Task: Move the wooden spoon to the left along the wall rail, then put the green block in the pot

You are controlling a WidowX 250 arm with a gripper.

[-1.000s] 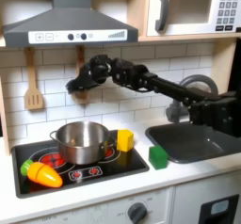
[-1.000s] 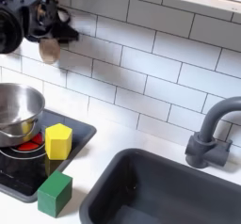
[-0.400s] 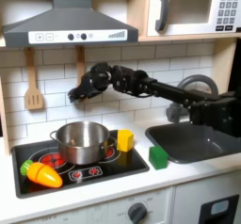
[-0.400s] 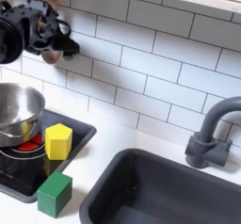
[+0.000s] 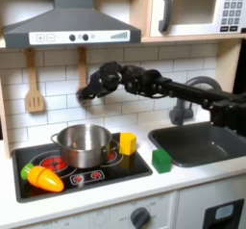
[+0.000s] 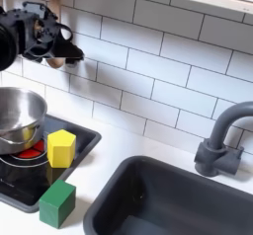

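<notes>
Open beside the wooden spoon (image 5: 83, 83) against the wall, the hand (image 5: 86, 90) leaves the green block (image 5: 161, 160) at the pot's (image 5: 82, 144) four o'clock.

The pot (image 5: 84, 144) sits on the stove (image 5: 91, 175). The yellow block (image 5: 127, 142) stands just right of the pot. The green block (image 5: 161, 160) lies further right on the worktop (image 5: 183, 180). Above the pot, the end effector (image 5: 86, 91) is open beside the wooden spoon (image 5: 82, 69).
</notes>
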